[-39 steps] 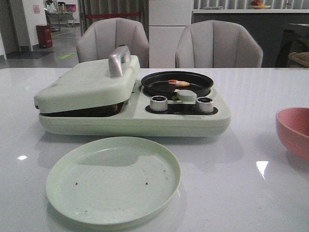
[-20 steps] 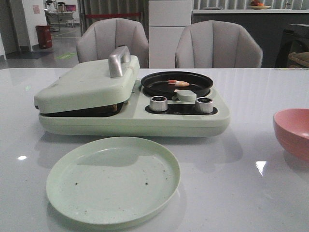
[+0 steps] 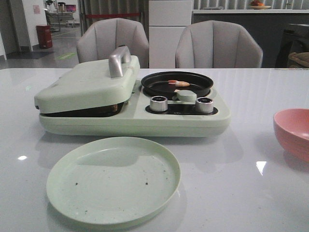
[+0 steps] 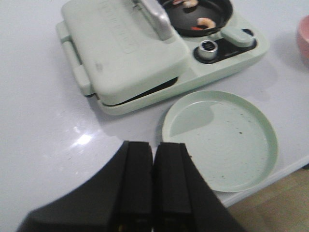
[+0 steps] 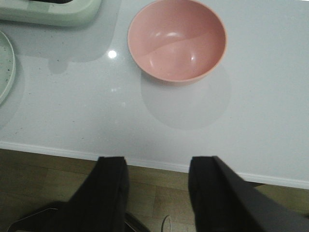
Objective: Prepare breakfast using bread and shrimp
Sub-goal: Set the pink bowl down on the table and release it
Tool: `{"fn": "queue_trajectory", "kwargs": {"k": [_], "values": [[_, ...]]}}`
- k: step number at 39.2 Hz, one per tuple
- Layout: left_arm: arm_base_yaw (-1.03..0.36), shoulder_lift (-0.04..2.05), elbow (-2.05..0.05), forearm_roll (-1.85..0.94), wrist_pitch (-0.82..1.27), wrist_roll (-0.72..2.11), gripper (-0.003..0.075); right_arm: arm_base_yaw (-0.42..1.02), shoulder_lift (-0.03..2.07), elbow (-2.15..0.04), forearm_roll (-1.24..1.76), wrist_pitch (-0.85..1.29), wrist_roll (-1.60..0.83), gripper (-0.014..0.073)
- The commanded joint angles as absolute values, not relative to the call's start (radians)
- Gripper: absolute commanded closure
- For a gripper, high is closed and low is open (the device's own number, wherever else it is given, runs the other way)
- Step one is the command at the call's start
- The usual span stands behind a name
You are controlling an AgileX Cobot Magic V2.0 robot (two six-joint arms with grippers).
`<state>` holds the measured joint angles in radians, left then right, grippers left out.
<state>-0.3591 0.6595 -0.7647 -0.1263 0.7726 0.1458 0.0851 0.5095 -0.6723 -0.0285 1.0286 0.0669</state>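
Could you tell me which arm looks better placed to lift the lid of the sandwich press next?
Probably the left. Its wrist view looks straight over the closed lid and its metal handle, while the right arm's open fingers hang off the table edge near the pink bowl.

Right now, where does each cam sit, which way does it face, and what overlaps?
Front: low at table edge, facing forward over the round pale green plate to the pale green breakfast cooker; no robot parts show.
Left wrist: above the table's left, looking down at cooker and plate; shut left claw shows.
Right wrist: above the near table edge, looking down at the pink bowl; open right claw shows.
Shared: all three catch the plate, cooker and bowl.
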Motion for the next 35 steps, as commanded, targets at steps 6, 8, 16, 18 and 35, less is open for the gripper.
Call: {"fn": "queue_trajectory", "kwargs": {"k": [6,8,16,18,35], "values": [[-0.365,0.659,-0.791,0.007,0.706,-0.013,0.0619,0.087,0.471,-0.681,-0.028,0.969,0.073,0.0456],[-0.365,0.659,-0.791,0.007,0.704,-0.013,0.0619,0.087,0.471,-0.681,-0.028,0.964,0.073,0.054],[-0.365,0.659,-0.791,0.007,0.703,-0.013,0.0619,0.087,0.471,-0.681,-0.025,0.945,0.073,0.0578],[-0.365,0.659,-0.791,0.007,0.699,-0.013,0.0619,0.087,0.471,-0.681,-0.025,0.945,0.073,0.0578],[-0.252,0.499,-0.727,0.015,0.632,-0.013,0.0619,0.087,0.471,-0.681,-0.025,0.946,0.073,0.0578]]}}
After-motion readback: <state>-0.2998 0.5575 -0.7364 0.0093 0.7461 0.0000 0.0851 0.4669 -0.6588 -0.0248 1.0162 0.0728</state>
